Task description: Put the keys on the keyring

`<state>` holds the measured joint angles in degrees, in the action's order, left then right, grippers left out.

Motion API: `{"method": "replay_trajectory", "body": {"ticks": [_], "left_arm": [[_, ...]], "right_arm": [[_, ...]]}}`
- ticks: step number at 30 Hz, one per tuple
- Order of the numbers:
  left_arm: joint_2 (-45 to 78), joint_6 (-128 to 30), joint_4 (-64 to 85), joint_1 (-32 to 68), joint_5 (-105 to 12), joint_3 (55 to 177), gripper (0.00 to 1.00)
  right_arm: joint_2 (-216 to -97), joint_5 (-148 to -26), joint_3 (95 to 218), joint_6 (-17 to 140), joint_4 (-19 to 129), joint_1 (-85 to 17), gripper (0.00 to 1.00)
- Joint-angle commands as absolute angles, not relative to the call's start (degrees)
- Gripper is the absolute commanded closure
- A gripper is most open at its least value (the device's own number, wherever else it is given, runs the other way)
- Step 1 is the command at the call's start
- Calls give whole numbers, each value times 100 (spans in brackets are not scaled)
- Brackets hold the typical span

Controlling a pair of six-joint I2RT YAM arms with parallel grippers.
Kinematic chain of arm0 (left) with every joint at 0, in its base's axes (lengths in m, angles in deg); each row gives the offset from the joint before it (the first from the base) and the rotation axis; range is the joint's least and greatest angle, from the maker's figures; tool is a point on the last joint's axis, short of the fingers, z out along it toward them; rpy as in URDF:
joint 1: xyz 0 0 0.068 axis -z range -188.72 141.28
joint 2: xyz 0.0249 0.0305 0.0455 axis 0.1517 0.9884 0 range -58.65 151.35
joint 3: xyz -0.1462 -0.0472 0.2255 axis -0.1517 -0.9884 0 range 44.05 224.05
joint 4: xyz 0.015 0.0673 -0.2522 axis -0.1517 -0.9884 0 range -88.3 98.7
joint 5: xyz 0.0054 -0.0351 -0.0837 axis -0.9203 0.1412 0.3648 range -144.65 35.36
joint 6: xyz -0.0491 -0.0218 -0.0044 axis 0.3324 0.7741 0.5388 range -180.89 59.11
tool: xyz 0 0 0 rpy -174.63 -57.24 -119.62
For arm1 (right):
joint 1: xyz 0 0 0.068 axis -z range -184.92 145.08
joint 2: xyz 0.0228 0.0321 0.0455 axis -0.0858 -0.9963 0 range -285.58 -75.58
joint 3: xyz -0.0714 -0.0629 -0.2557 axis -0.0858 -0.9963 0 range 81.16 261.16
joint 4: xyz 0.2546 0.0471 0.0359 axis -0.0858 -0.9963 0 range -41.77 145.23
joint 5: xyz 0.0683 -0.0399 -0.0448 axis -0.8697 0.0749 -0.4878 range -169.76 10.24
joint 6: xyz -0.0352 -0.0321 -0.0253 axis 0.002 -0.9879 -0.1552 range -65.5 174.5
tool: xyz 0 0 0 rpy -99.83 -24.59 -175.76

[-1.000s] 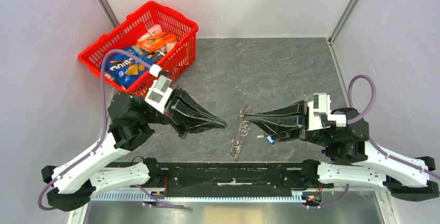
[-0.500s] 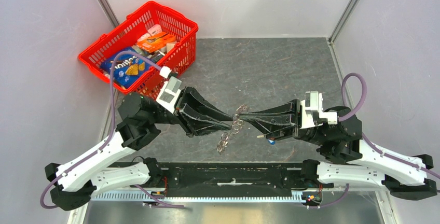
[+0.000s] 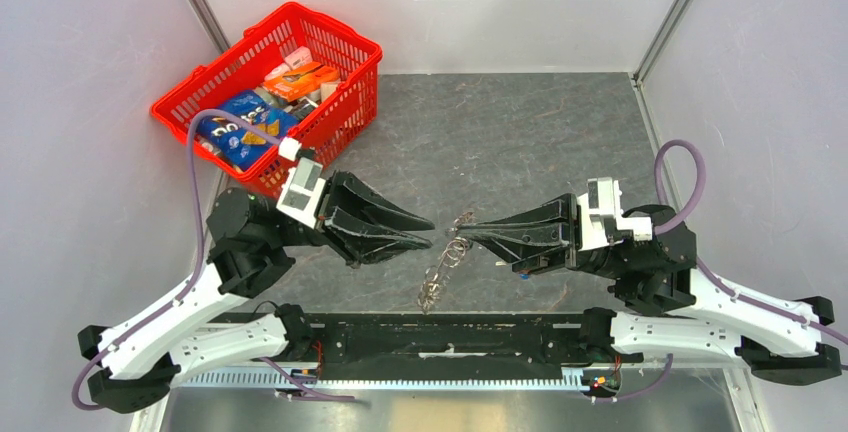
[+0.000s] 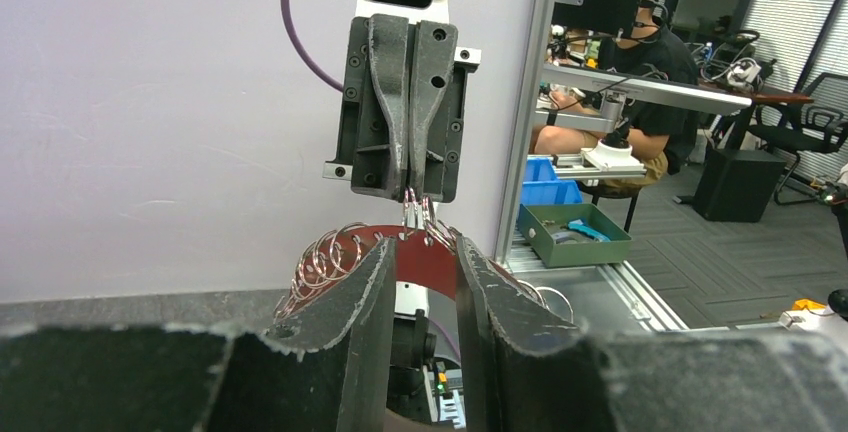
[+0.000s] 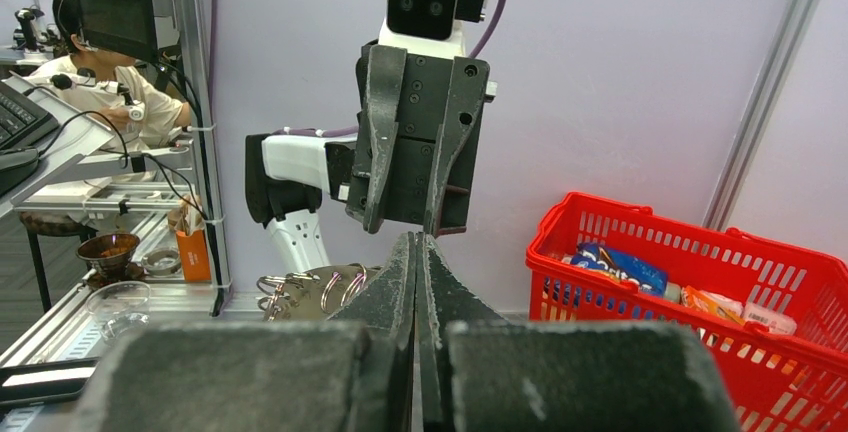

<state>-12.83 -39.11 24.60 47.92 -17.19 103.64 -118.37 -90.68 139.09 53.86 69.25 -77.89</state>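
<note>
A string of silvery split rings (image 3: 445, 257) on a reddish-brown strip hangs between the two arms, trailing down-left well above the table. My right gripper (image 3: 466, 231) is shut on its upper end. In the right wrist view the shut fingers (image 5: 418, 252) hide the pinch, and the rings (image 5: 320, 287) show just left of them. My left gripper (image 3: 430, 233) is open and empty, a little left of the rings. In the left wrist view (image 4: 420, 252) its jaws frame the rings (image 4: 325, 252). A tiny blue-headed key (image 3: 517, 270) lies under the right gripper. I cannot make out the fanned silvery keys.
A red basket (image 3: 337, 27) of snack packs stands at the back left and shows in the right wrist view (image 5: 690, 242). The black base rail (image 3: 440, 337) runs along the near edge. Grey walls close in the left and right sides.
My left gripper reached in to the rings half a second ago, then drew back left and opened. The ring string's lower end has swung left.
</note>
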Motion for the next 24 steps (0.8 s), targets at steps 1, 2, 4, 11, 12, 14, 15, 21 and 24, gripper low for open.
{"method": "replay_trajectory", "body": {"ticks": [1,2,4,11,12,14,15,21,24], "left_arm": [[-1159,-4077,2623,4796,-1754,10424,66],[-1139,-4062,2641,4796,-1747,10434,65],[-1104,-4045,2685,4796,-1731,10426,66],[-1053,-4011,2766,4796,-1695,10451,66],[-1050,-4004,2771,4796,-1687,10454,66],[-1046,-3996,2791,4796,-1665,10460,66],[-1041,-3985,2792,4796,-1659,10460,66],[-1023,-3928,2868,4796,-1597,10467,73],[-1004,-3896,2921,4794,-1550,10477,80]], "right_arm": [[-11860,-9141,14197,5441,7451,-7785,100],[-11868,-9150,14189,5442,7471,-7787,100],[-11896,-9167,14193,5441,7491,-7792,100],[-11965,-9186,14200,5591,7537,-7794,100],[-11968,-9185,14201,5590,7544,-7791,100],[-11967,-9194,14195,5591,7547,-7788,100],[-11962,-9190,14196,5591,7544,-7787,100],[-11977,-9176,14173,5606,7563,-7788,100],[-11985,-9165,14177,5600,7553,-7789,100]]}}
